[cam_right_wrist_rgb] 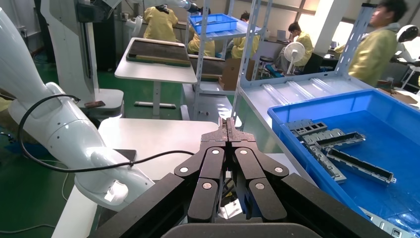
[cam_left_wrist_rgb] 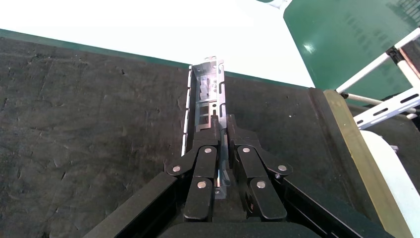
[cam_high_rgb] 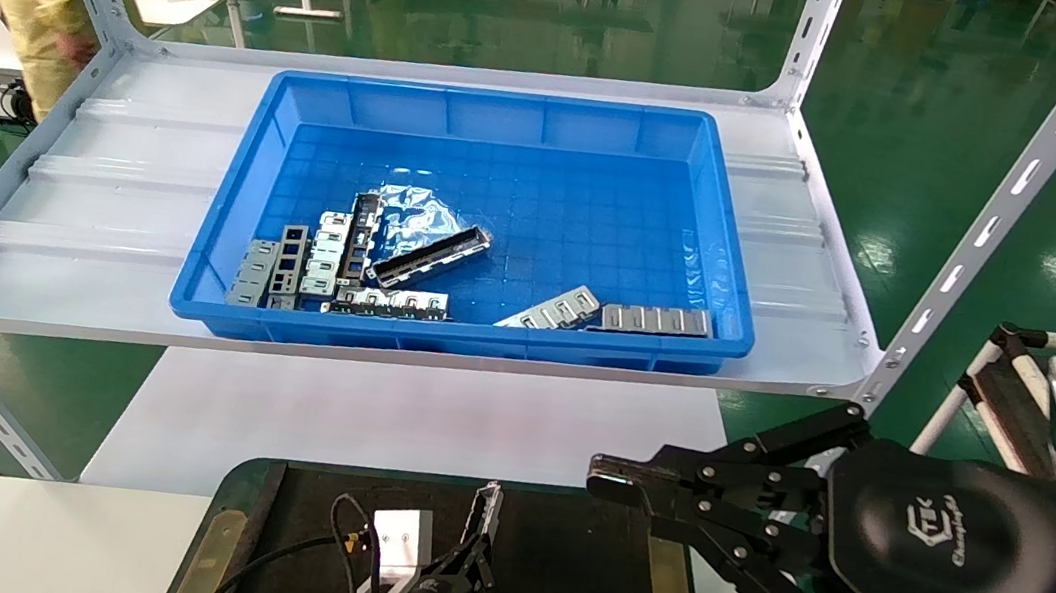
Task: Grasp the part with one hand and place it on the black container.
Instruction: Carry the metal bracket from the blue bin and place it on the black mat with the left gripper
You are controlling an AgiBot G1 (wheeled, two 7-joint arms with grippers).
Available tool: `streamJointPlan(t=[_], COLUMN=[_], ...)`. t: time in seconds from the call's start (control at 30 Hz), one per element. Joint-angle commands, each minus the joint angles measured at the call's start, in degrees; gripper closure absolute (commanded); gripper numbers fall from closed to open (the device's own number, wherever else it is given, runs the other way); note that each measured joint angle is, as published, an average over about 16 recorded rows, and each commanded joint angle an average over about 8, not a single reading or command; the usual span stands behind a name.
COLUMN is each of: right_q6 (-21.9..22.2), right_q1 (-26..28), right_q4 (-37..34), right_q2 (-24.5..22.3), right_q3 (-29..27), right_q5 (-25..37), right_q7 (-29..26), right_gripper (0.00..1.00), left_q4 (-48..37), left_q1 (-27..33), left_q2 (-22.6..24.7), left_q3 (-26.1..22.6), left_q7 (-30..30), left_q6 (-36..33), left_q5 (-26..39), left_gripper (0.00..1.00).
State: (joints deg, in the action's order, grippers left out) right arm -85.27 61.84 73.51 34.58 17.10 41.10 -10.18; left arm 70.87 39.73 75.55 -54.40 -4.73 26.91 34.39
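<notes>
shelving [cam_high_rgb: 440, 356] of pale metal spanned the scene ahead of me, carrying the blue bin [cam_high_rgb: 483, 331] in which other channel bars and flat windowed plates lay waiting. nearer, low in the head view, sat the black container [cam_high_rgb: 573, 584] with its brass-coloured strips. my right gripper [cam_high_rgb: 602, 477] hung idle beside that tray's right edge, fingers pressed together on nothing. my left gripper [cam_left_wrist_rgb: 221, 130] was over the tray's dark floor, jaws closed on the part [cam_left_wrist_rgb: 205, 94], which ran lengthwise out beyond my fingertips, its far end reaching toward the tray's far edge. i judged the task nearly done: the part was fetched and brought over the container, and what remained was to let go and draw back. whether the part already touched the floor i could not tell. the left wrist view alone showed the grip and the part's open inside; the head view showed only its thin edge [cam_high_rgb: 488, 518]. the right wrist view showed the bin, not the tray.
</notes>
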Motion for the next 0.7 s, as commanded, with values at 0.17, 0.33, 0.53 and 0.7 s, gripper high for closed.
streamJointPlan(t=[0.17,0.33,0.53,0.7], right_q6=[0.0,0.0,0.0,0.0], right_q1=[0.0,0.0,0.0,0.0], right_q4=[0.0,0.0,0.0,0.0], right_q2=[0.0,0.0,0.0,0.0], right_q3=[0.0,0.0,0.1,0.1], right_q5=[0.0,0.0,0.0,0.0], right_q7=[0.0,0.0,0.0,0.0], right_gripper=[1.00,1.00,1.00,0.85], left_q4=[-1.2,-1.9,-2.3,-2.6], left_q1=[-0.3,-0.4,-0.5,-0.4], left_q2=[1.1,1.3,1.5,1.5], left_q3=[0.4,-0.1,-0.9,-1.7], left_q7=[-1.4,-2.7,-4.3,-5.8], left_q6=[0.3,0.5,1.1,1.7], left_q5=[1.8,2.7,3.8,4.7], left_gripper=[1.00,1.00,1.00,0.70])
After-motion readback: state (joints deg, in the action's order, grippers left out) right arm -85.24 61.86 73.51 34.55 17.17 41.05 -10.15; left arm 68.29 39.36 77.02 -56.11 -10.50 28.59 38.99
